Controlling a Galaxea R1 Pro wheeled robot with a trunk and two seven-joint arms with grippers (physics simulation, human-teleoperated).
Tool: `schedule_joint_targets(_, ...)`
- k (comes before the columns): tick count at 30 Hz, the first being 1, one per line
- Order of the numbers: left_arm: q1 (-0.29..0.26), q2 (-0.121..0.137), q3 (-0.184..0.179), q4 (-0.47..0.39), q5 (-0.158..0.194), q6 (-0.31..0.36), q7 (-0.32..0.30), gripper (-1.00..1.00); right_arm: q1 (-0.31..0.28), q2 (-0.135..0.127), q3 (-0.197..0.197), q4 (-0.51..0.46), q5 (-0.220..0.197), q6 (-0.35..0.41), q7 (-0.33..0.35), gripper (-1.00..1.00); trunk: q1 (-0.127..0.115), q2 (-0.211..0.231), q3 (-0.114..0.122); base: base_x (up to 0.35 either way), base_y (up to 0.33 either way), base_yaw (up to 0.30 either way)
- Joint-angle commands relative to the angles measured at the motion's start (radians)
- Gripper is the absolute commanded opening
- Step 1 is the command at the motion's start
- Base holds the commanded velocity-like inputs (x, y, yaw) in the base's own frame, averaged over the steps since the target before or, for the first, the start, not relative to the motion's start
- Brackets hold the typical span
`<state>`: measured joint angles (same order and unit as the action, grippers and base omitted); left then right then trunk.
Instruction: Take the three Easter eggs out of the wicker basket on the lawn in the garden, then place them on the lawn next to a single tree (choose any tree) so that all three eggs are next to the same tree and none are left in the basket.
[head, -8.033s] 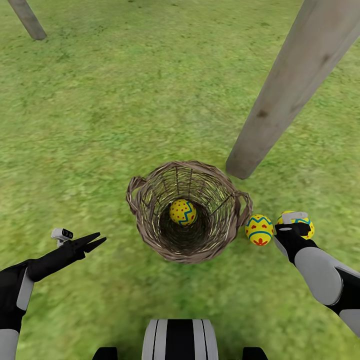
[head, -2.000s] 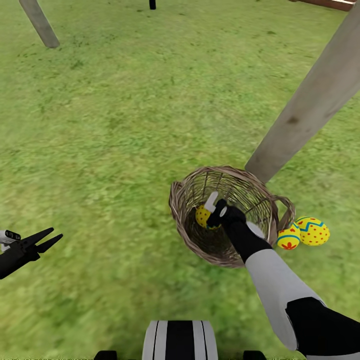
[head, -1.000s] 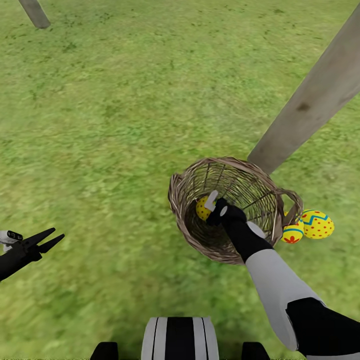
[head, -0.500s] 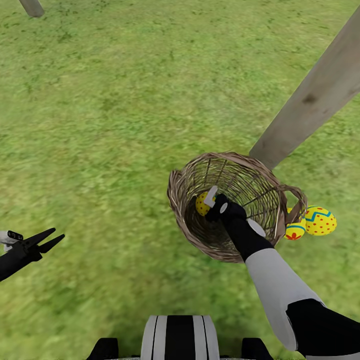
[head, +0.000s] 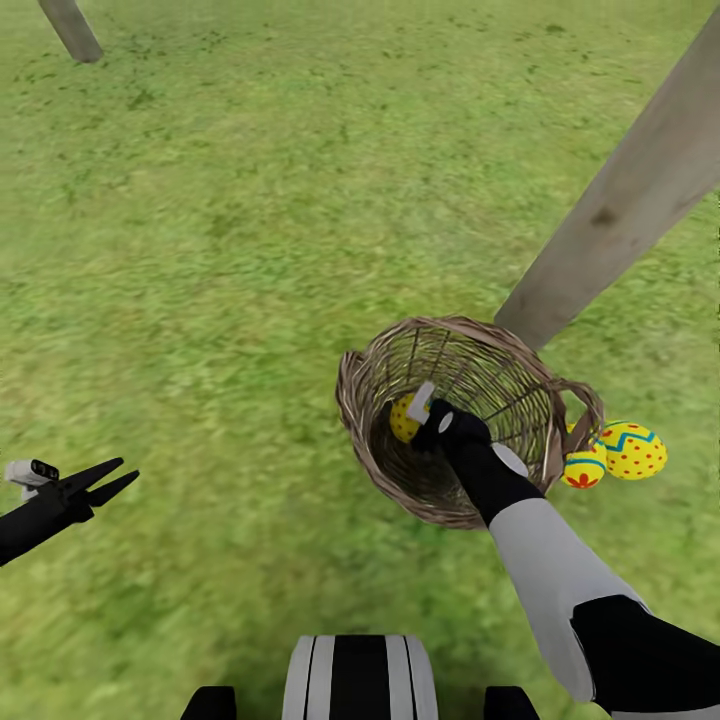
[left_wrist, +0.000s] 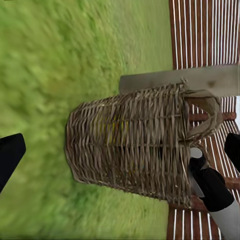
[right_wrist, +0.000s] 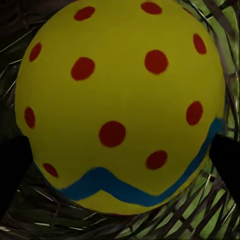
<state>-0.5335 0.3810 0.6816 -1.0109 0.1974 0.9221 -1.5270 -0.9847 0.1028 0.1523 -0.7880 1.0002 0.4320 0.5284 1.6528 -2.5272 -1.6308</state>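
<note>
While my right gripper (head: 418, 408) is reaching into the brown woven wicker basket (head: 372, 380), its fingers are straddling the last red-dotted yellow egg (right_wrist: 117, 105), apparently clamping it for lifting out.

The egg in the basket (right_wrist: 117, 107) is bright yellow with scattered red dots and a blue zigzag band. The basket (head: 520, 395) is brown-grey woven twigs. Just beside the basket, one egg (head: 632, 450) is yellow with red dots and a blue zigzag; the other egg (head: 582, 470) is yellow with a blue band and a red-orange flower mark. The trunk (head: 620, 200) behind the basket is pale grey-beige. The lawn (head: 220, 250) is blotchy green. The fence (left_wrist: 205, 32) is brown slats.
</note>
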Motion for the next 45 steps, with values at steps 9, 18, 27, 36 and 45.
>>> schedule_joint_targets(9,0.0,0.001,-0.001,0.0,-0.002,0.013,-0.004,1.0,0.0,0.0,0.001,-0.004,0.008,0.004,0.005,-1.0,-0.004,0.002,0.034,-0.291,0.0,0.0)
schedule_joint_targets(18,0.0,0.0,-0.002,0.0,-0.003,0.012,-0.001,1.0,-0.001,-0.002,-0.141,-0.249,0.009,0.097,-0.003,-1.0,-0.008,0.004,0.069,-0.059,0.0,0.0)
schedule_joint_targets(27,0.016,-0.034,-0.007,0.001,-0.003,0.014,0.01,1.0,0.031,0.001,-0.115,-0.207,0.012,0.093,-0.012,-1.0,-0.011,0.005,0.092,-0.004,0.0,0.0)
schedule_joint_targets(36,0.017,-0.035,-0.008,0.001,-0.004,0.015,0.011,1.0,0.041,0.002,-0.064,-0.22,0.007,0.097,-0.013,-1.0,-0.015,0.008,0.127,-0.198,0.0,0.0)
schedule_joint_targets(45,0.017,-0.036,-0.041,0.002,-0.004,0.015,0.013,1.0,0.041,-0.002,-0.06,-0.31,0.006,0.101,-0.012,-1.0,-0.019,0.01,0.162,-0.001,0.0,0.0)
